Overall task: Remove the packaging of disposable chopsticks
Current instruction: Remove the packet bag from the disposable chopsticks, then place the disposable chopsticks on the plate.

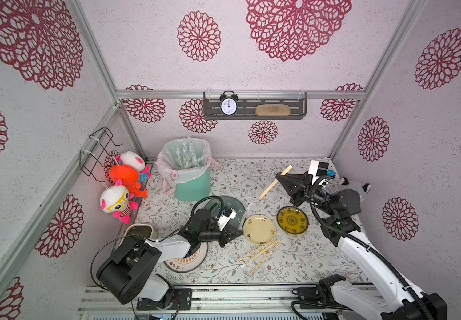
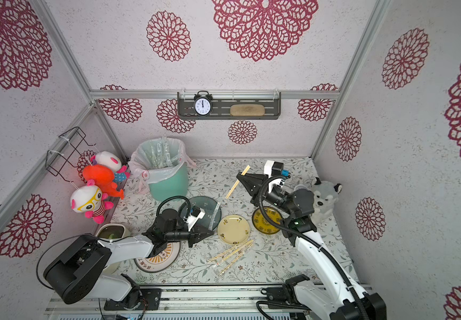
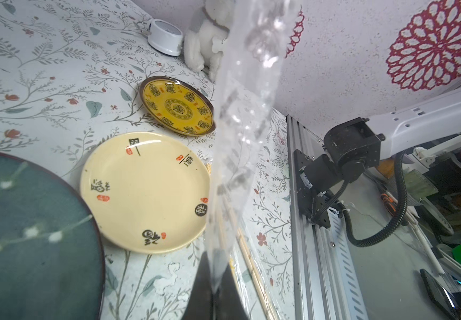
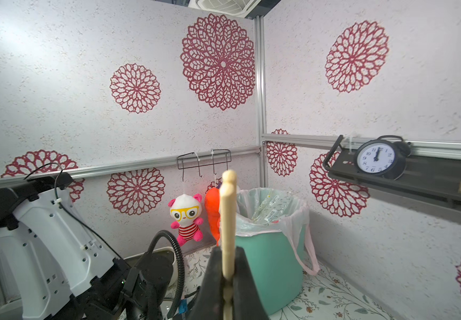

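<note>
Left tool: closed tight, pinching one end of a long clear crinkly plastic sleeve. The sleeve stands out from my fingers and, in the left wrist view, crosses in front of the rim of the round cream plate with black characters. Right tool: clamped on a bare pair of pale tan wooden chopsticks. In a top view this pair is held tilted above the floral-cloth desk, with one end poking past my fingers. It sits between the mint-green bin with pink-tinted liner and my right arm. More clear sleeves lie inside the bin. Several wrapped chopsticks lie in a loose heap on the desk, just beside the cream plate's near rim. A yellow patterned plate with dark rim sits beside the cream one, and a dark teal plate sits on its other side
</note>
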